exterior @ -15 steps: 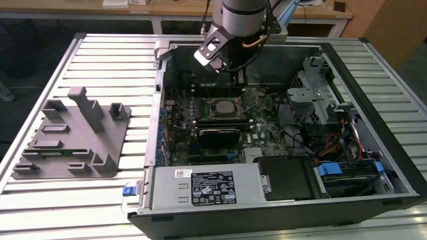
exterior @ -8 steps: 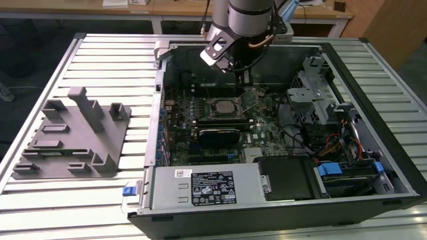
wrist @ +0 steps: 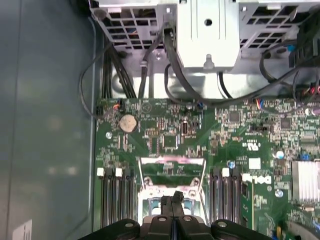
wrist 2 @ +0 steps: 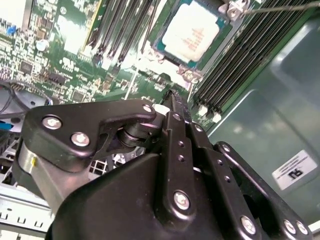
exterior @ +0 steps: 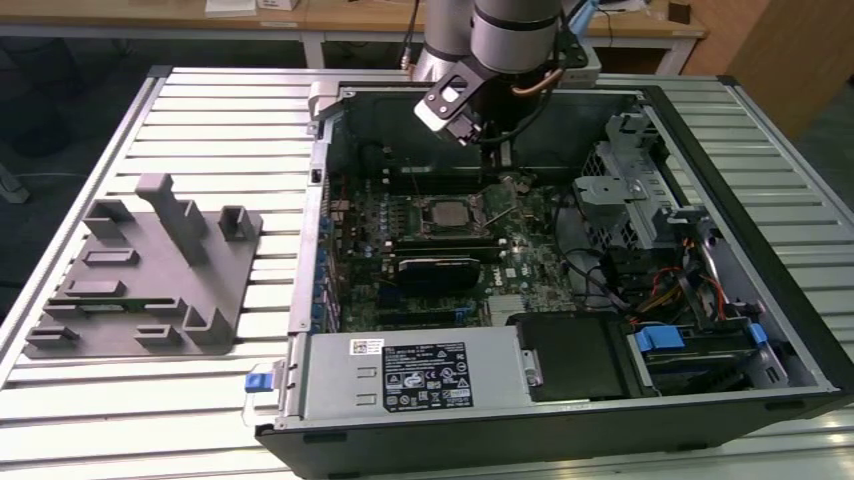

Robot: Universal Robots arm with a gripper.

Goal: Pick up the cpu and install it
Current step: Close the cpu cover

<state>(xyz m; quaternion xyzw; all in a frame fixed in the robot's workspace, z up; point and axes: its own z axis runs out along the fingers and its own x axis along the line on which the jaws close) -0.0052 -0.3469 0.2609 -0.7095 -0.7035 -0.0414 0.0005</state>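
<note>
Cpu (wrist 2: 192,35) lies seated on motherboard (wrist 2: 65,65) — gripper (wrist: 173,196) seemingly closed, empty.

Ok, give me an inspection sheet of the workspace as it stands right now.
Surface: slatted metal table, carrying the open computer case.
Job's things: cpu lies flat in the socket on the motherboard, silvery top uncovered.
Clutter: grey fixture on the table at the exterior view's left, apart from the case.
Grippers: gripper shut, nothing seen between the fingers, inside the case close to the socket.
Cables: black cables by the drive cage; coloured wires at the exterior view's right.
Surroundings: wooden desks behind the table.
</note>
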